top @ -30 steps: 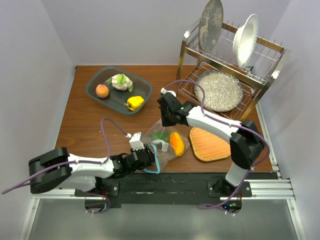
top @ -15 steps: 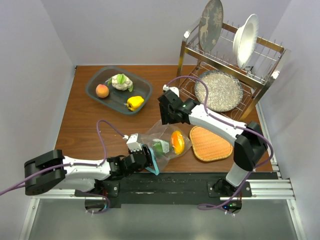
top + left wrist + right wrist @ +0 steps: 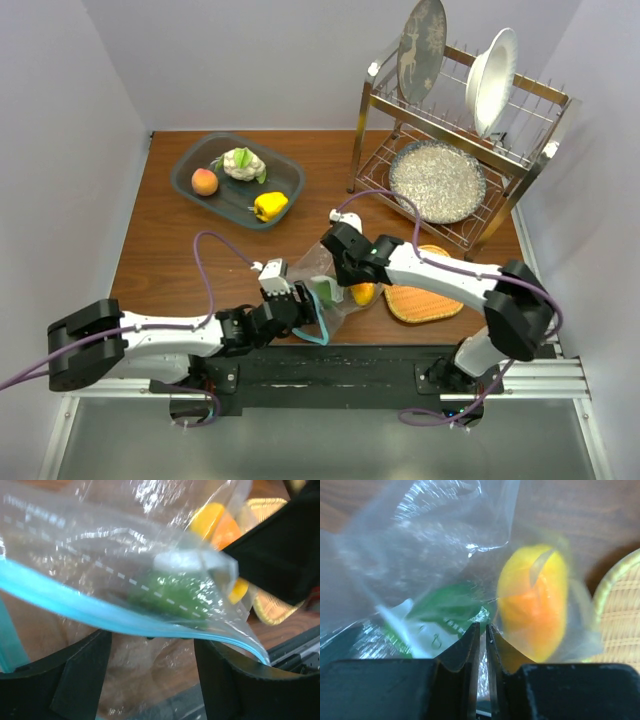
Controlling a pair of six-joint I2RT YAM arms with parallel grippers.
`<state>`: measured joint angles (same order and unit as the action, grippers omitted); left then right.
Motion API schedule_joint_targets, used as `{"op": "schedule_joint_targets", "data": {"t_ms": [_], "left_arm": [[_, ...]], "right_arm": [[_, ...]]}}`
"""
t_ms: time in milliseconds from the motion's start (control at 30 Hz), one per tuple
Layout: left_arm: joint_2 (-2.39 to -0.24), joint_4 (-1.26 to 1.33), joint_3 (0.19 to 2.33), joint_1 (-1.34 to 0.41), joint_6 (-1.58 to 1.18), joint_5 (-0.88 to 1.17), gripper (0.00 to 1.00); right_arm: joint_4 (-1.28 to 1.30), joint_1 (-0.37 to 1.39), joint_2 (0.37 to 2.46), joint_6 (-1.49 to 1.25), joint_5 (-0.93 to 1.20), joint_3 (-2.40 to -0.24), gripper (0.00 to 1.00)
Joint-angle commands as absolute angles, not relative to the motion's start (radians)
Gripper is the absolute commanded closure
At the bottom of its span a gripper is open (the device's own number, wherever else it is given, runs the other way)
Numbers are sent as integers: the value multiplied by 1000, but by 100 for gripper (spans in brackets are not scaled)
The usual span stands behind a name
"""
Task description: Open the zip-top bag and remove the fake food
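Observation:
The clear zip-top bag [image 3: 322, 283] lies at the table's front middle, its teal zip strip [image 3: 319, 322] at the near edge. An orange piece [image 3: 363, 293] and a green piece [image 3: 327, 294] are inside it. My right gripper [image 3: 345, 278] is shut just above the bag's film [image 3: 482, 627], between the green piece [image 3: 450, 605] and the orange piece [image 3: 535, 610]. My left gripper [image 3: 297, 303] is at the zip edge, its jaws wide apart [image 3: 150, 647], with the zip strip [image 3: 100, 612] crossing above them. A peach [image 3: 205, 181], cauliflower [image 3: 243, 163] and yellow pepper [image 3: 269, 205] lie in the grey tray [image 3: 288, 178].
A round woven orange mat [image 3: 425, 293] lies right of the bag, partly under my right arm. A metal dish rack [image 3: 520, 150] with plates and a speckled bowl [image 3: 437, 180] stands at the back right. The tray is at the back left.
My right gripper has come forward from behind the bag and stayed shut. The bag has shifted and bunched. My left gripper has opened wider at the zip edge.

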<state>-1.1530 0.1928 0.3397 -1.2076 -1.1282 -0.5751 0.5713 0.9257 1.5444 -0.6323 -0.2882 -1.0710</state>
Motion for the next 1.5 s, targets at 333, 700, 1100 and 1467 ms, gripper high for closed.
{"op": "schedule_joint_targets", "data": {"t_ms": [333, 700, 1100, 1467], "left_arm": [[-1388, 135, 560, -1192, -977, -744, 15], [-1470, 196, 592, -1190, -940, -651, 8], [-1464, 35, 583, -1207, -1049, -699, 49], [-1254, 3, 483, -1212, -1071, -684, 78]], "right_arm": [[433, 925, 1680, -598, -147, -1074, 81], [406, 925, 1637, -604, -95, -1025, 72], [422, 907, 1565, -643, -225, -957, 50], [337, 838, 1548, -660, -209, -905, 38]]}}
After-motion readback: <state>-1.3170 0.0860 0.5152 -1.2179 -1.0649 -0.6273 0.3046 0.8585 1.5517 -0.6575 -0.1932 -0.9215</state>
